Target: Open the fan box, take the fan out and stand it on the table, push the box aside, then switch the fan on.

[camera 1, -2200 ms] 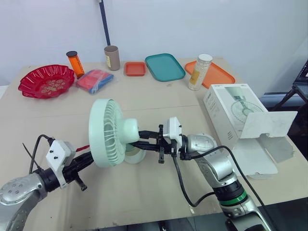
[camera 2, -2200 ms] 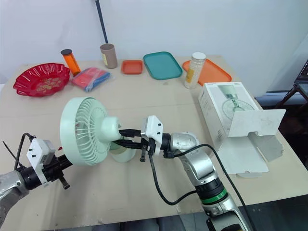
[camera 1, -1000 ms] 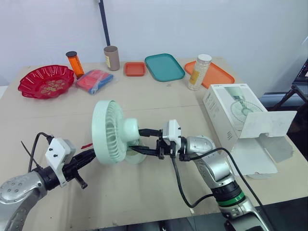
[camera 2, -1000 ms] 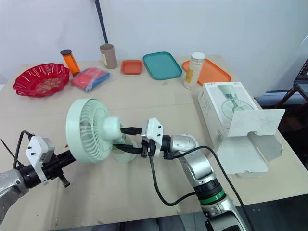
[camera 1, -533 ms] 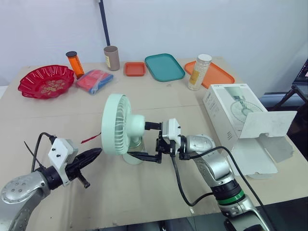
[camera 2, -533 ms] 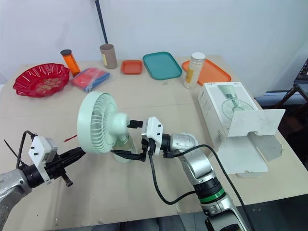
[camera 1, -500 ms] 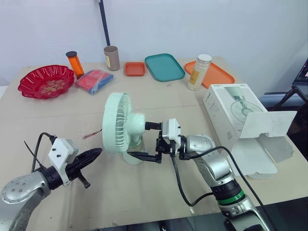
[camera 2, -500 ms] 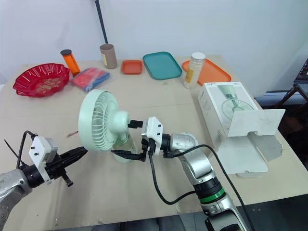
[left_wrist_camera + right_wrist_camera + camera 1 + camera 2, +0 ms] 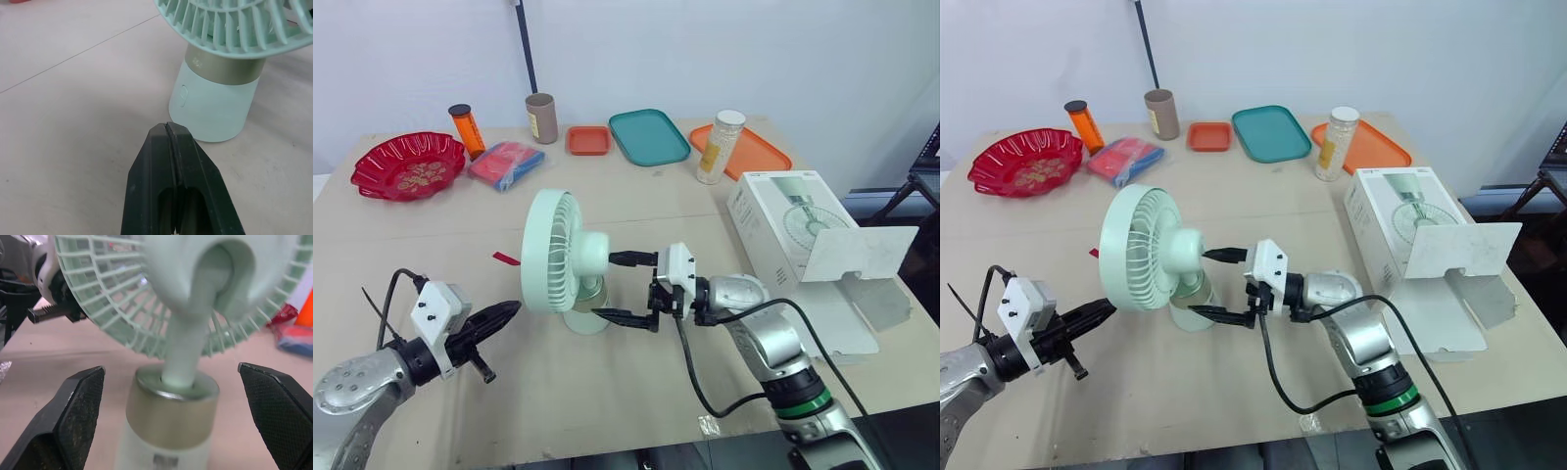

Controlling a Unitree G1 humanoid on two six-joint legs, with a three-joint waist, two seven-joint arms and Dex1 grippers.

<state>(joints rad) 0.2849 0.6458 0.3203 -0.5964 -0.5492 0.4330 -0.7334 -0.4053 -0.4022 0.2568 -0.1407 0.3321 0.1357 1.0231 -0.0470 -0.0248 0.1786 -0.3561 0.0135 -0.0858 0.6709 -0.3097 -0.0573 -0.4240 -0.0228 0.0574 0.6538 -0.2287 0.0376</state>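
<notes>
Pale green plastic desk fan stands upright on the beige bench, round base flat on the surface, near bench centre. Grille faces robot's left.

Right hand is behind the fan, spread wide. One black finger is up by the motor housing, the other low beside the base. The right wrist view shows the two fingers flanking the neck and base with clear gaps, holding nothing.

Left hand has its fingers pressed together with nothing between them. The tip points at the fan's base, near it but not touching. Small oval button on the base side faces this hand.

White cardboard fan box lies on the bench's right side, well apart from the fan, with its end flap hanging open.

Along the far edge:
- red scalloped plastic bowl
- orange pill bottle with black cap
- red and blue packet
- brown cardboard tube
- small orange square tray
- teal rectangular tray
- clear jar with white lid, standing just in front of the flat orange tray

A small red strip streams out in the air to the left of the fan.
</notes>
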